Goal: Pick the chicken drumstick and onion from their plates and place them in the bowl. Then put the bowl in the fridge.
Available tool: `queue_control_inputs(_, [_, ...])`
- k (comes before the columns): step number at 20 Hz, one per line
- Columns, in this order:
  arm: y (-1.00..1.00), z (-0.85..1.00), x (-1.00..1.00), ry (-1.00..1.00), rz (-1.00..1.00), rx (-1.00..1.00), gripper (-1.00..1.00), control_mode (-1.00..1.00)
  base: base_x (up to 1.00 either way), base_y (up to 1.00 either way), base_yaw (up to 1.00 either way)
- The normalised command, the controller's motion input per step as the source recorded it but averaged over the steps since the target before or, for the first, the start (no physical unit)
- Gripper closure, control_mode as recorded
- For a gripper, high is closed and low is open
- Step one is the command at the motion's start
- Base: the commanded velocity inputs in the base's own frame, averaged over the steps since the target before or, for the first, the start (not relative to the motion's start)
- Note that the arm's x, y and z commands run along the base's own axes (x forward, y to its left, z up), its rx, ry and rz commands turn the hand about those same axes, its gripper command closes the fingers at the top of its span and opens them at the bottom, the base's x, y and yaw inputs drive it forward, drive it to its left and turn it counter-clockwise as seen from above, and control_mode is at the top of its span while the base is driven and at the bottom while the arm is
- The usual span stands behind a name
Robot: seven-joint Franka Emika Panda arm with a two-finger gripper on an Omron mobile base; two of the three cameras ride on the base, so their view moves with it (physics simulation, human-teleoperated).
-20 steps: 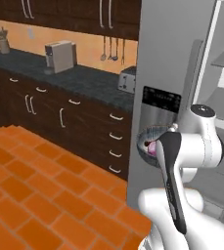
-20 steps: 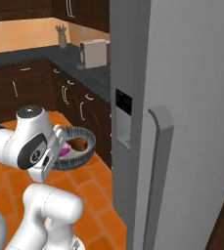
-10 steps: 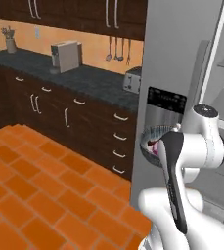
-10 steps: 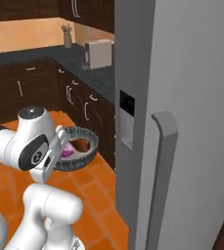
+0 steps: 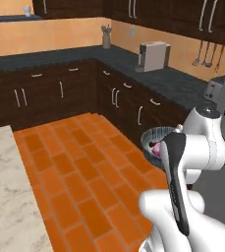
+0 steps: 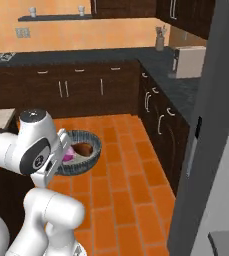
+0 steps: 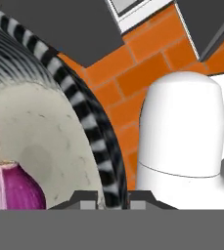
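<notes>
The dark-grey bowl [image 6: 87,156] hangs above the orange floor in front of my arm, and my gripper [image 7: 112,199] is shut on its striped rim [image 7: 91,128]. Its pale speckled inside holds the purple onion [image 7: 10,188] and the reddish-brown chicken drumstick [image 6: 85,148]. The left base view also has the bowl [image 5: 159,135] and the pink onion [image 5: 155,149] beside my white wrist. The grey fridge [image 6: 220,105] stands at the right, its door edge toward me, with the dark dispenser panel [image 6: 198,128] on it. The plates are out of view.
Dark cabinets with a black counter [image 5: 170,78] run along the walls, carrying a boxy appliance [image 5: 153,55]. A marble counter [image 5: 1,197] lies at the lower left. Orange tile floor [image 5: 74,167] spreads open between them.
The whole picture has swung, so the base has turned: the fridge has slid toward the right edge and more floor and cabinets show. The bowl stays held in my gripper.
</notes>
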Motion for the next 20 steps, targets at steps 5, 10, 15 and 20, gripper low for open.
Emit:
queue_control_inputs(5, [0.00,0.00,0.00,0.00,0.00,0.00,1.00,1.00,0.66,0.89,0.29])
queue_control_inputs(10, [0.00,0.00,0.00,0.00,0.00,0.00,1.00,1.00,1.00,0.15,0.03])
queue_control_inputs(15, [0.00,0.00,0.00,0.00,0.00,0.00,1.00,1.00,0.86,0.03,-0.23])
queue_control_inputs(20, [0.00,0.00,0.00,0.00,0.00,0.00,1.00,1.00,0.08,0.01,-0.94])
